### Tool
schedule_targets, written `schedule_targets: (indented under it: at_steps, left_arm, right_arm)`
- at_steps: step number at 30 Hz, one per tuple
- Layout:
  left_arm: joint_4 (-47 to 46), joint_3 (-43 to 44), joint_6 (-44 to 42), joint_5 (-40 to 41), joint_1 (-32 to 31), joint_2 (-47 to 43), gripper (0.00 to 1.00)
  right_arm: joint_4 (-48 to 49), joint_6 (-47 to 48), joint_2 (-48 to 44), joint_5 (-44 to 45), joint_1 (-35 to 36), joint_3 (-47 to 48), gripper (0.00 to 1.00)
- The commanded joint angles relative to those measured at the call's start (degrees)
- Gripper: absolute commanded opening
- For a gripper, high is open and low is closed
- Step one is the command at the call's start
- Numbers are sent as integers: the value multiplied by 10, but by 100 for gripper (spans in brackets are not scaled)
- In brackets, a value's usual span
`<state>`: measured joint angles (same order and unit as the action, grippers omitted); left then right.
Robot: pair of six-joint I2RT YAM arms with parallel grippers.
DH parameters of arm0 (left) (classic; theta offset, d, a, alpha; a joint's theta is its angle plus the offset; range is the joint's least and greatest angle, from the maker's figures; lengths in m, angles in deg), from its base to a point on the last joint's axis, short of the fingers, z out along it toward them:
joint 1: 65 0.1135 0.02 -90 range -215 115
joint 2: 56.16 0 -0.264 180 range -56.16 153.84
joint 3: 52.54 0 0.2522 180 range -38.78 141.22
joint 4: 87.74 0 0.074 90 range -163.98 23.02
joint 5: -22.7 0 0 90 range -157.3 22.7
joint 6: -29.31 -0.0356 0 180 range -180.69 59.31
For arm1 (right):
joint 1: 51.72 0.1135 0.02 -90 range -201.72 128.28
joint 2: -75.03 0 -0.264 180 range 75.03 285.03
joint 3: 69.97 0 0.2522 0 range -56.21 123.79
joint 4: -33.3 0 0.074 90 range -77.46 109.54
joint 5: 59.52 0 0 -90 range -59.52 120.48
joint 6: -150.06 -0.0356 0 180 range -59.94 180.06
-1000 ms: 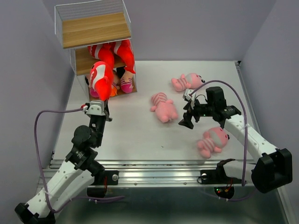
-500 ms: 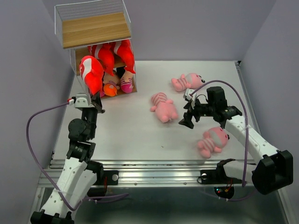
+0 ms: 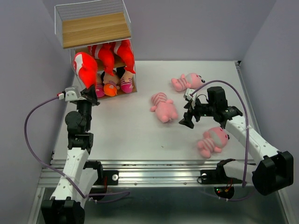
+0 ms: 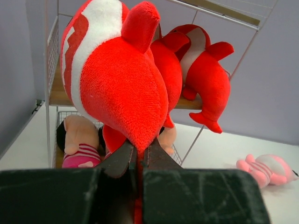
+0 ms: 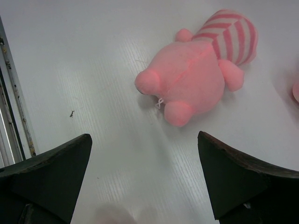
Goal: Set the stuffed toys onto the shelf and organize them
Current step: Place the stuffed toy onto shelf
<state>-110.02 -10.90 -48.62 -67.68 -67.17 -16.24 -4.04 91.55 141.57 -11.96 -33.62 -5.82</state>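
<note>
The left gripper (image 4: 138, 154) is clamped on the tail end of a red shark (image 4: 117, 79), which stands up above the fingers, close in front of the shelf (image 3: 93, 29). Just behind it two more sharks (image 4: 201, 70) lie on the middle tier, and dolls (image 4: 77, 140) sit on the tier below. The right gripper (image 5: 144, 140) hangs with jaws wide apart and nothing between them. A pink striped animal (image 5: 191, 79) lies just ahead of it on the table (image 3: 131, 135), a second one (image 3: 187, 82) is farther beyond, and a third (image 3: 212, 140) lies back beside its arm. I judge the task well past half: this shark is to be placed, then the three pink animals.
</note>
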Motion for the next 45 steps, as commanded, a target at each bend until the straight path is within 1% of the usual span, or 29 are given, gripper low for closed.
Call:
schedule_targets:
  at_steps: [1, 11, 23, 31, 35, 45]
  left_arm:
    - [-99, 17, 44, -44, 36, 4, 0]
    - [-162, 12, 103, -90, 95, 50, 0]
    - [-199, 11, 134, -143, 118, 93, 0]
    - [-237, 21, 160, -149, 140, 129, 0]
    - [-272, 26, 181, -152, 152, 154, 0]
    - [-330, 43, 220, -152, 161, 207, 0]
  right_arm:
    - [20, 4, -16, 3, 5, -6, 100]
    - [20, 6, -17, 7, 5, -7, 100]
    - [20, 6, -13, 10, 5, -8, 100]
    - [21, 7, -15, 13, 5, -9, 100]
    - [21, 9, -13, 11, 5, -11, 100]
    - [20, 9, -11, 14, 5, -12, 100]
